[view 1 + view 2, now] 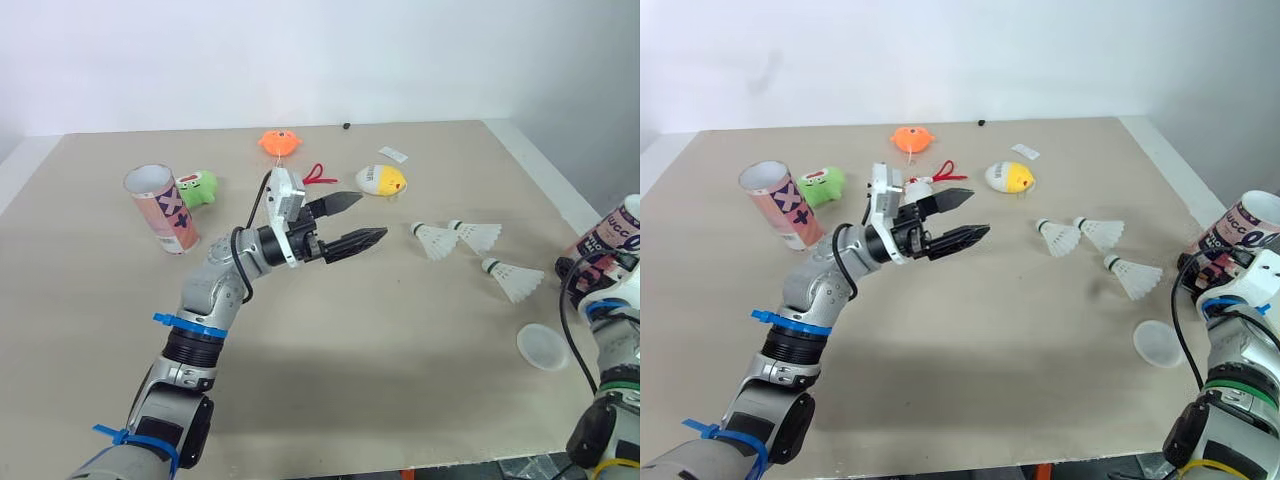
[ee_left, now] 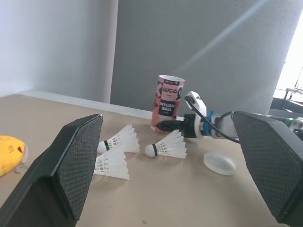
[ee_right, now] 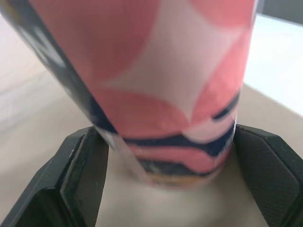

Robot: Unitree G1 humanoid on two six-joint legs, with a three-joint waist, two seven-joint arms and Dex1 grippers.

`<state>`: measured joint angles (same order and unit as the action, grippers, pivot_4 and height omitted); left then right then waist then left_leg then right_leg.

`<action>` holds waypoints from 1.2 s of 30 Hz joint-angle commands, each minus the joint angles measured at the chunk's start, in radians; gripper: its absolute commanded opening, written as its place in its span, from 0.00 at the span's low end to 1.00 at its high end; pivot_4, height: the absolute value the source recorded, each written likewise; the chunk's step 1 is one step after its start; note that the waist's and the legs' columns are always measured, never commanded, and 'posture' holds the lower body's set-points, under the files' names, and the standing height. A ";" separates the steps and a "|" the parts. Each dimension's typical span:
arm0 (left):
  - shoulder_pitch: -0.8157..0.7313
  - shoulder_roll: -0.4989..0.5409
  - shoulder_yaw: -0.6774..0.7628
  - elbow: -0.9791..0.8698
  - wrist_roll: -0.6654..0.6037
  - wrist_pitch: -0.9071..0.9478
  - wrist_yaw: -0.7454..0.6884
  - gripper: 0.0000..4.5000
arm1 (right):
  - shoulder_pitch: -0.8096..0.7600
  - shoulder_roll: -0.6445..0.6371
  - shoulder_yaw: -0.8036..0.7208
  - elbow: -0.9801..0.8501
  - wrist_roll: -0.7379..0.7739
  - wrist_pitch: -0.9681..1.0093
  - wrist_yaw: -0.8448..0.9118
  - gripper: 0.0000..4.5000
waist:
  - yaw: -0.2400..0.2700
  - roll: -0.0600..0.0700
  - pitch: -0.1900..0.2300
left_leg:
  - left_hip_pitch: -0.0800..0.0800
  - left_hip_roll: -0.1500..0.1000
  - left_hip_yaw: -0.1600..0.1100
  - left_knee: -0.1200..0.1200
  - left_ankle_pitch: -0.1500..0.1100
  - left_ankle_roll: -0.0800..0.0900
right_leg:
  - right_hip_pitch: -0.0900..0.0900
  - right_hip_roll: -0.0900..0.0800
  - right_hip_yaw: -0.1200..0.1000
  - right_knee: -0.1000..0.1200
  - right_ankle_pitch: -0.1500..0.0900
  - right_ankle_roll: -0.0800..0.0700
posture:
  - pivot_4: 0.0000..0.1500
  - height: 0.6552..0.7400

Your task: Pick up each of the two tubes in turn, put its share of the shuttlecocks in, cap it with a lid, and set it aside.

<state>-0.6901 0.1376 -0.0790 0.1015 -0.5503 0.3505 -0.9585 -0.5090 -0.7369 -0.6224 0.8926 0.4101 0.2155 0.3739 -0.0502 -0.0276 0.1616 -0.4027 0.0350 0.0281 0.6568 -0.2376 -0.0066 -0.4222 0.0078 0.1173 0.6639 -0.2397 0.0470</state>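
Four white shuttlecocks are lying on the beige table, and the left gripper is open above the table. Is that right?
Not quite: three white shuttlecocks lie on the beige table, not four, as the left eye view shows. The left gripper is indeed open above the table.

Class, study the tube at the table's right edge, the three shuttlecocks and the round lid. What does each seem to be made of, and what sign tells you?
Tube: probably cardboard, matt, with printed pink, white and navy wrap and a pale rim. Shuttlecocks: white skirts, feather or nylon, too small to tell; rounded white heads. Lid: thin translucent plastic, faintly glossy; the table shows through.
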 commanded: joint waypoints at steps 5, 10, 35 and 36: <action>0.000 0.022 0.019 0.012 0.018 -0.040 -0.011 1.00 | 0.219 -0.069 -0.049 -0.309 0.058 0.132 0.074 0.97 | 0.003 0.001 0.000 | -0.001 -0.002 0.000 0.000 0.000 0.000 | 0.000 -0.002 0.000 0.000 -0.002 0.004 | 1.00 0.91; 0.018 0.054 0.036 0.010 0.017 -0.028 -0.007 1.00 | 0.413 -0.071 -0.140 -0.614 0.186 0.286 0.161 0.97 | 0.001 0.001 -0.001 | -0.001 -0.005 0.000 0.000 0.000 0.000 | 0.000 -0.006 0.000 0.000 -0.003 0.007 | 1.00 0.91; 0.856 0.237 0.382 -0.640 0.027 0.065 0.443 1.00 | 0.064 0.285 0.633 -1.052 0.191 0.308 0.320 0.97 | -0.003 -0.010 0.003 | -0.004 0.006 -0.002 0.000 0.004 -0.002 | -0.002 -0.002 -0.006 0.000 0.002 -0.001 | 1.00 0.91; 0.860 0.232 0.393 -0.630 0.042 0.051 0.467 1.00 | 0.053 0.300 0.637 -1.037 0.178 0.297 0.317 0.97 | 0.002 -0.010 0.004 | -0.004 0.006 -0.002 0.000 0.004 -0.002 | -0.003 -0.002 -0.007 0.000 0.002 -0.002 | 1.00 0.91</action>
<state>0.1707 0.3715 0.2798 -0.4918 -0.5312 0.4433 -0.5333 -0.4267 -0.4513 0.0243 -0.1461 0.6091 0.5512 0.6987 -0.0481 -0.0371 0.1651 -0.4066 0.0403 0.0255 0.6568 -0.2331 -0.0086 -0.4248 0.0059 0.1104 0.6638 -0.2381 0.0453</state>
